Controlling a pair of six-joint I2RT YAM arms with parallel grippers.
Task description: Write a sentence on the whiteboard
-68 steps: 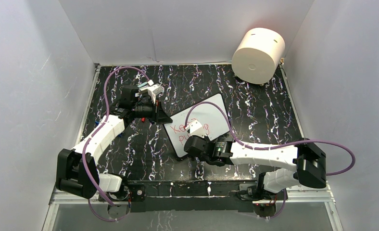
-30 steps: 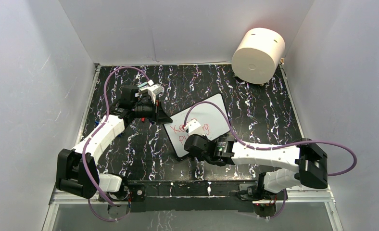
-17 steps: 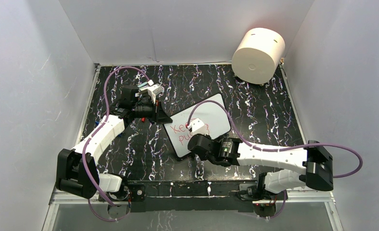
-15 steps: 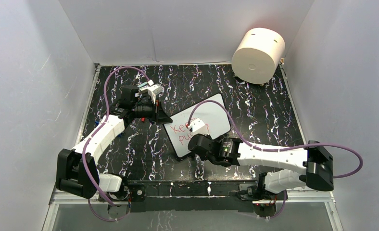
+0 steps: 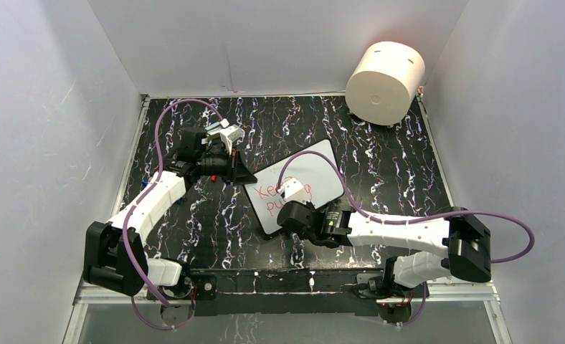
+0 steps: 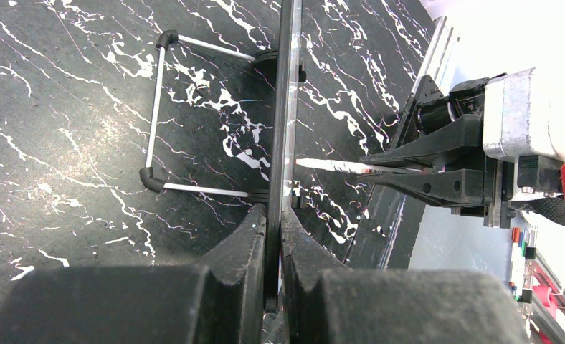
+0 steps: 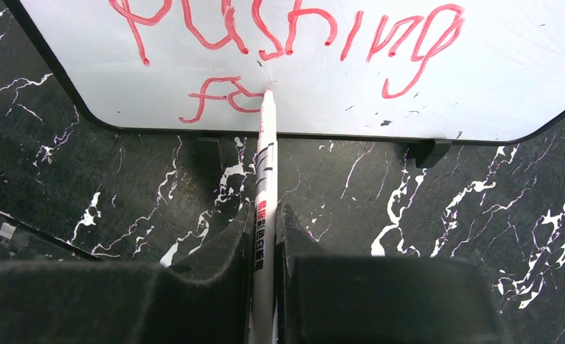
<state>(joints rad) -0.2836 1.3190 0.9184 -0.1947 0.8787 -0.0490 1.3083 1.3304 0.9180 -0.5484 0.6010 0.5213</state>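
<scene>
The whiteboard (image 5: pixel 310 175) stands tilted at the table's middle. My left gripper (image 5: pixel 241 175) is shut on its left edge; the left wrist view shows the board edge-on (image 6: pixel 287 100) between the fingers (image 6: pixel 254 229). My right gripper (image 5: pixel 285 209) is shut on a white marker (image 7: pixel 264 165), whose tip touches the board (image 7: pixel 495 64) low down. The sentence (image 7: pixel 292 36) in red shows "pushing" and, below it, "fo" beside the tip. In the top view only "Kee", "pu" (image 5: pixel 271 201) and the last "g" show; the arm hides the remainder.
A cream cylinder (image 5: pixel 385 73) lies at the back right corner. White walls close in three sides. The board's wire stand (image 6: pixel 154 118) rests on the black marbled table (image 5: pixel 394 165) behind it. Purple cables arc over both arms.
My right gripper with the marker has slid slightly left along the board's lower part, and its elbow has drawn back in. The left arm and the board have not moved.
</scene>
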